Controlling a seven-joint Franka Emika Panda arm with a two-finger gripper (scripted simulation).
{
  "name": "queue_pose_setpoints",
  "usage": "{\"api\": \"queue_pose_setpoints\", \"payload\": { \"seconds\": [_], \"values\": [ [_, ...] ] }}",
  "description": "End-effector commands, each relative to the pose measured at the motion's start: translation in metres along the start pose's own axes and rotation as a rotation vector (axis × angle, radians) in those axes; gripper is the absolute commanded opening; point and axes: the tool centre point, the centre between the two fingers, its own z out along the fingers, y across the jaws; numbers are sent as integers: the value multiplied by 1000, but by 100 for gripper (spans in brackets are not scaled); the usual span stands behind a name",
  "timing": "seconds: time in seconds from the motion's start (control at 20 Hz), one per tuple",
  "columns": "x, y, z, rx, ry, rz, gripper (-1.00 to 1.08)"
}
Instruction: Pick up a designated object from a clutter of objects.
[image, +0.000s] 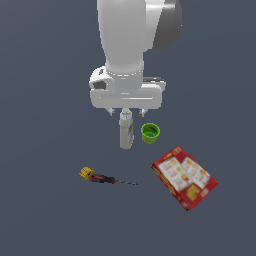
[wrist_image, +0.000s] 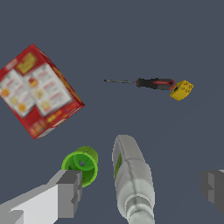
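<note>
The designated object, a tiny yellow block (image: 86, 173) (wrist_image: 181, 90) with dark marks, lies on the floor touching the handle end of the thin red-and-black screwdriver (image: 111, 180) (wrist_image: 146, 83). My gripper (image: 126, 112) (wrist_image: 142, 190) hangs open, well above the floor, over the cap end of the upright white bottle (image: 126, 130) (wrist_image: 132, 177). Its grey fingers (wrist_image: 70, 192) stand wide apart on either side of the bottle, holding nothing. The block lies apart from the gripper, toward the exterior view's left and nearer the camera.
A small green cup (image: 150, 133) (wrist_image: 82, 164) stands upright just beside the bottle, on the exterior view's right. A red printed box (image: 184, 177) (wrist_image: 37, 90) lies flat further right and nearer the camera. The dark floor (image: 45, 215) surrounds everything.
</note>
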Motion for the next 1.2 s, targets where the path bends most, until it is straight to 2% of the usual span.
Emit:
{"api": "queue_pose_setpoints", "payload": {
  "seconds": [0.0, 0.3, 0.6, 1.15],
  "values": [
    [1, 0, 0, 0, 1, 2, 100],
    [11, 9, 10, 4, 2, 33, 100],
    [33, 29, 33, 10, 4, 102, 100],
    [84, 99, 115, 8, 13, 309, 100]
  ]
}}
